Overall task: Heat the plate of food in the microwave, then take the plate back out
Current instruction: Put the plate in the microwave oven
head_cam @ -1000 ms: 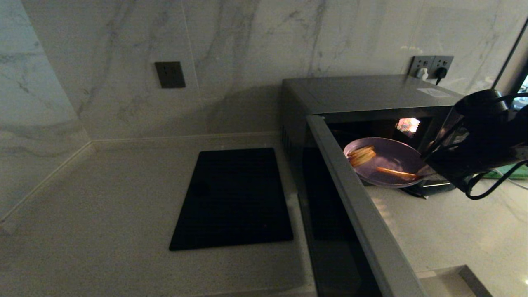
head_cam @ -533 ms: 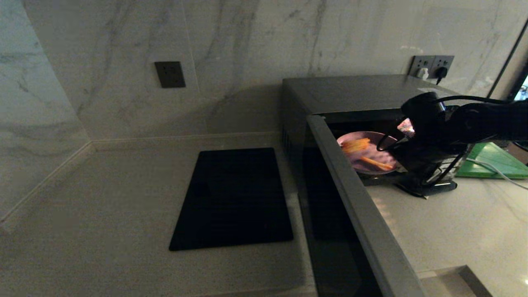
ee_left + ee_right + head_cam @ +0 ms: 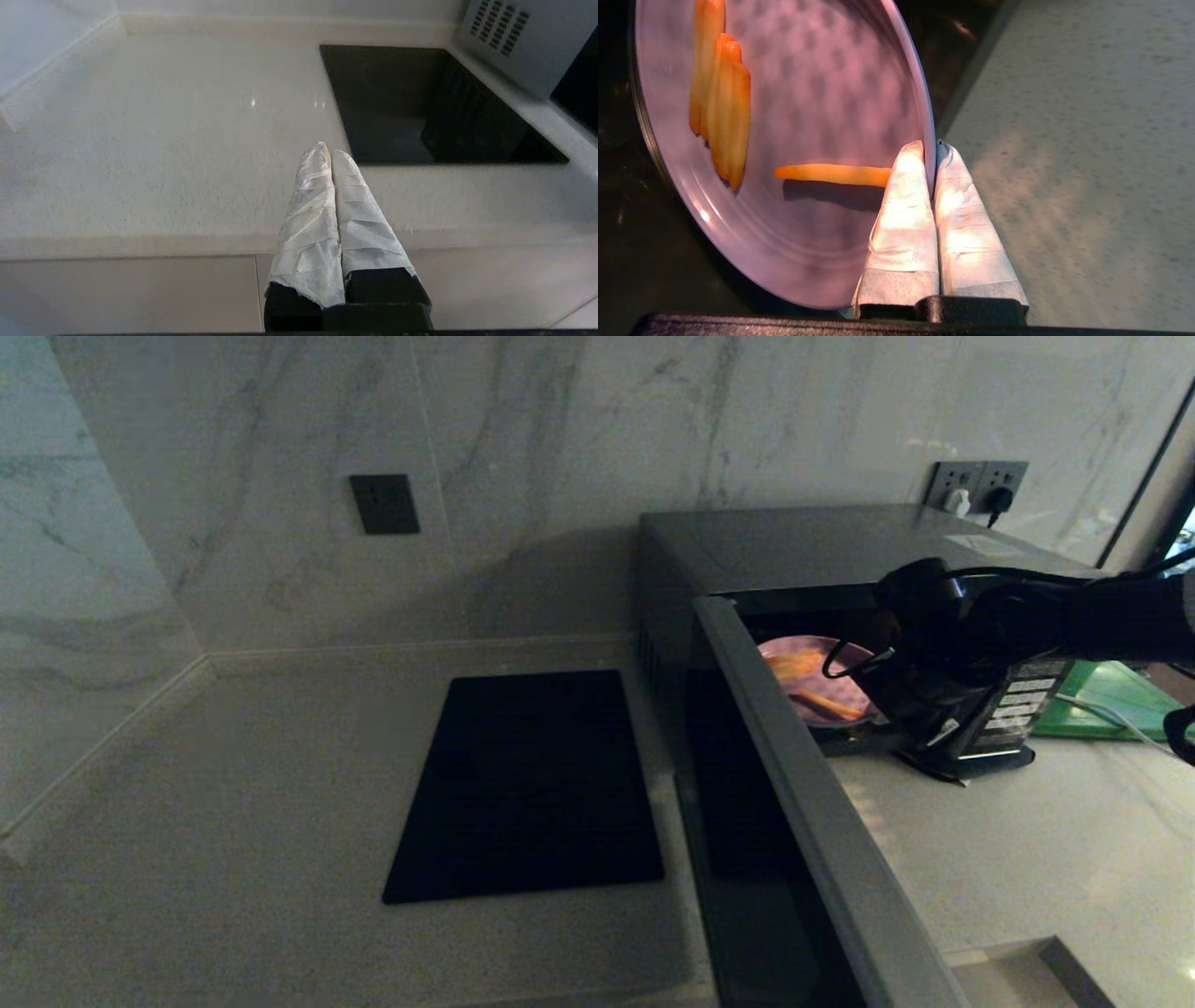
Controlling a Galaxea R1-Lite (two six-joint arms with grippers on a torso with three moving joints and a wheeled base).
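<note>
The silver-grey microwave [image 3: 803, 546] stands at the back right with its door [image 3: 794, 803] swung open toward me. The lavender plate of food [image 3: 822, 686] sits in the lit cavity mouth, carrying orange-yellow sticks [image 3: 724, 107]. My right gripper [image 3: 930, 149] is shut on the rim of the plate of food [image 3: 808, 140], one taped finger above and one below. In the head view the right arm [image 3: 943, 644] covers the plate's right side. My left gripper [image 3: 326, 151] hangs shut and empty over the counter's front edge.
A flat black rectangular panel [image 3: 527, 784] lies in the counter left of the microwave. A green board [image 3: 1111, 705] lies right of the microwave. The button panel [image 3: 1013, 709] shows below the right arm. Wall sockets [image 3: 976, 485] are behind.
The right arm has carried the plate leftward and deeper into the microwave cavity. The green board, partly hidden at first, now shows more. The left gripper has not visibly moved.
</note>
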